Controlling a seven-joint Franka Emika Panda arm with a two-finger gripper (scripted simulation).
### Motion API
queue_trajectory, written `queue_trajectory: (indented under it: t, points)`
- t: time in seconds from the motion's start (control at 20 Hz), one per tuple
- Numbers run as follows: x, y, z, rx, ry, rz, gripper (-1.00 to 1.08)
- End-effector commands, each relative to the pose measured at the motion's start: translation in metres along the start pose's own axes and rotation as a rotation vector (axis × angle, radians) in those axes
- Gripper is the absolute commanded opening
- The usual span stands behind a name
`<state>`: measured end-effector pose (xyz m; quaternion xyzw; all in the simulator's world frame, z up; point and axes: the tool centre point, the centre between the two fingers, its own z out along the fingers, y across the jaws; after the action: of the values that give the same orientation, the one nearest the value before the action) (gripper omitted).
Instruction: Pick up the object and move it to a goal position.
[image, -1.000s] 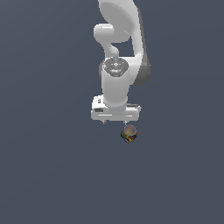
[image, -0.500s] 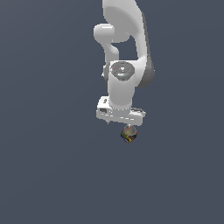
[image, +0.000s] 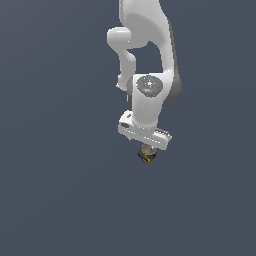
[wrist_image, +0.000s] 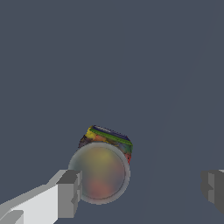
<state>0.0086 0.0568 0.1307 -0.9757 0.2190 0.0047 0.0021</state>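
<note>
1. I see my gripper (wrist_image: 140, 188) spread wide, holding nothing.
2. The object (wrist_image: 103, 166), a small multicoloured block with a round brownish bowl-like top, sits between the fingers (wrist_image: 70, 192), close beside one and well apart from the other.
3. From the exterior view, the object (image: 147, 154) lies directly beneath the white arm (image: 148, 100).

Tilted multicoloured object (wrist_image: 103, 168), round-topped
</note>
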Motion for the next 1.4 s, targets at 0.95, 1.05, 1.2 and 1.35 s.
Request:
queue_trajectory:
  t: [0.95, 1.05, 1.2, 1.35]
  points:
    - [-0.017, -0.033, 0.022, 0.0, 0.01, 0.348, 1.0]
    - [-0.017, -0.034, 0.023, 0.0, 0.01, 0.355, 1.0]
    - [-0.017, -0.034, 0.023, 0.0, 0.01, 0.353, 1.0]
    - [-0.018, -0.034, 0.026, 0.0, 0.01, 0.353, 1.0]
